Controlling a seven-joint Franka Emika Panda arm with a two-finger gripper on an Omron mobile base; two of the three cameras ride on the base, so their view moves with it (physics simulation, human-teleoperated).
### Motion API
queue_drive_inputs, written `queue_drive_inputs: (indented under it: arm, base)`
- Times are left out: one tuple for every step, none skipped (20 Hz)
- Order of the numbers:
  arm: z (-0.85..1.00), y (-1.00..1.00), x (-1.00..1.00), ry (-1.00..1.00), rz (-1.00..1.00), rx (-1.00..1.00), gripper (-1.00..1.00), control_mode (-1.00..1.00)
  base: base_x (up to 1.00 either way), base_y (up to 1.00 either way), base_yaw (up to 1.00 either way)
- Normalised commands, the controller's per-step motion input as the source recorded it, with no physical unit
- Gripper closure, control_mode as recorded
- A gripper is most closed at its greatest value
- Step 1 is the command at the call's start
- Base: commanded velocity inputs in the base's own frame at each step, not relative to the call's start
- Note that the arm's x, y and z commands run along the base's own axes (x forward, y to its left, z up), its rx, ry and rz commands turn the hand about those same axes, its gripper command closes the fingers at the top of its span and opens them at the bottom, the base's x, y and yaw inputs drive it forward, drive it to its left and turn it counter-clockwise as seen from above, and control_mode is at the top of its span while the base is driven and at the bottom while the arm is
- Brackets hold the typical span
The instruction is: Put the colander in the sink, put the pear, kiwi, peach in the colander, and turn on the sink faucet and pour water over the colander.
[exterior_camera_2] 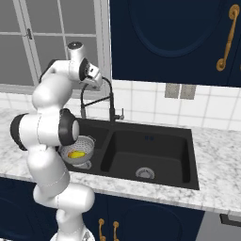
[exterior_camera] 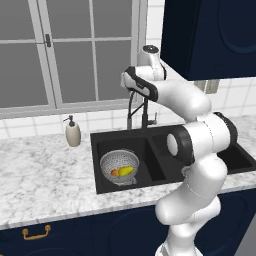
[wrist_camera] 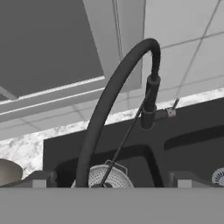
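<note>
While the colander sits in the left basin of the sink, at centre-left of my left base view, I can make out a yellow-green pear and a small reddish-orange peach lying inside it, touching each other. From the right base view the colander shows at left of centre, half hidden behind my arm, with yellow fruit inside; I cannot tell the kiwi apart from here.

The sink faucet rises behind the divider between the basins, in the middle of the left base view. In my hand view its black gooseneck arches up the centre of the frame, spray head hanging at the bottom, left of centre, with the colander rim low in the middle.

My gripper stands wide open, holding nothing, its fingertips spread at the bottom corners on either side of the gooseneck's spray head.

A white soap pump bottle stands on the marble counter, left of the sink.
</note>
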Motion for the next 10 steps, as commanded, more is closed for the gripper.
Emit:
queue_drive_inputs:
  arm:
    - [0.99,-0.82,-0.14,0.00,-0.16,0.01,-1.00,-1.00]
    - [0.96,-0.66,-0.22,0.00,-0.13,0.02,-1.00,-1.00]
    - [0.96,-0.61,-0.36,0.00,-0.10,0.02,-1.00,-1.00]
    - [0.90,-0.61,-0.49,0.00,-0.07,0.03,-1.00,-1.00]
    - [0.80,-0.64,-0.59,0.00,-0.05,0.03,-1.00,-1.00]
    - [0.64,-0.74,-0.75,0.00,-0.04,0.01,-1.00,-1.00]
    - [0.39,-0.84,-0.94,0.00,-0.01,0.00,-1.00,-1.00]
    - [0.19,-0.86,-1.00,0.00,0.00,0.00,-1.00,-1.00]
    - [0.00,-0.82,-1.00,0.00,0.00,0.00,-1.00,-1.00]
    - [0.00,-0.79,-1.00,0.00,0.00,0.00,-1.00,-1.00]
  base:
    - [0.00,0.00,0.00]
    - [0.00,0.00,0.00]
    - [0.00,0.00,0.00]
    - [0.00,0.00,0.00]
    - [0.00,0.00,0.00]
    - [0.00,0.00,0.00]
    - [0.00,0.00,0.00]
    - [0.00,0.00,0.00]
    - [0.00,0.00,0.00]
    - [0.00,0.00,0.00]
